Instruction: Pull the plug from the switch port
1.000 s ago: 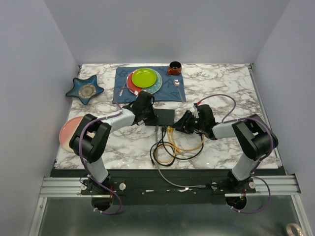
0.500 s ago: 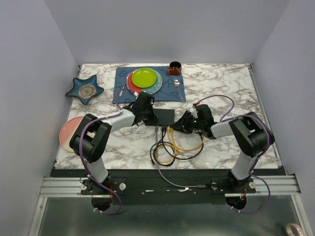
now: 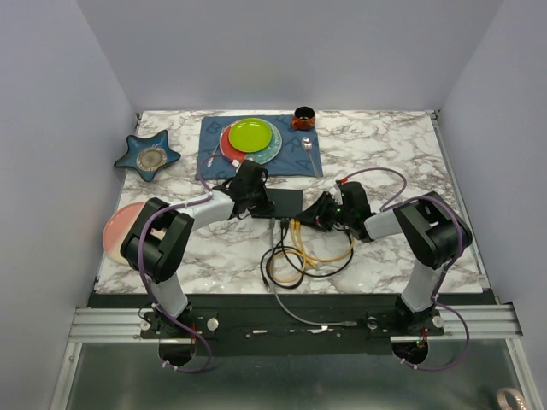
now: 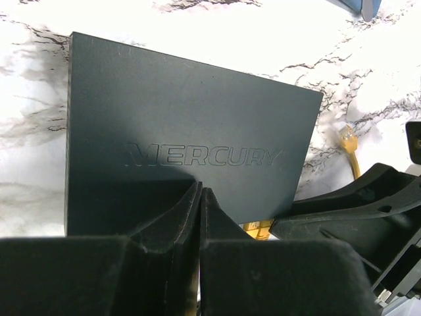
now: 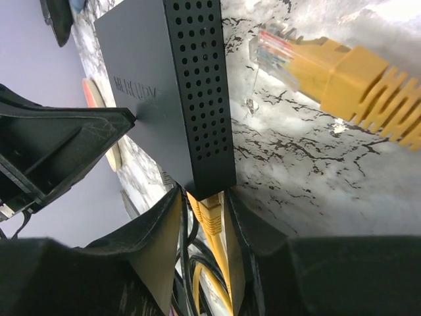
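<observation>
The switch (image 3: 287,203) is a flat black box marked MERCURY (image 4: 191,125) lying mid-table. My left gripper (image 3: 255,202) is shut, its closed fingertips (image 4: 200,192) resting on the switch's top near the middle of its front edge. A yellow plug (image 5: 212,217) sits in a port at the switch's front right corner (image 5: 197,99). My right gripper (image 3: 313,217) is open, with its jaws (image 5: 205,197) straddling that plug and small gaps on both sides. The plug also shows in the left wrist view (image 4: 258,228).
A loose yellow plug (image 5: 329,62) lies on the marble right of the switch. Black and yellow cables (image 3: 299,256) coil in front. A blue mat (image 3: 303,158) with stacked plates (image 3: 249,135), a brown cup (image 3: 302,117), a star dish (image 3: 149,155) and a pink plate (image 3: 115,231) stand around.
My right gripper has crept a little left, closer to the switch's front right corner. The left gripper and the switch have not moved.
</observation>
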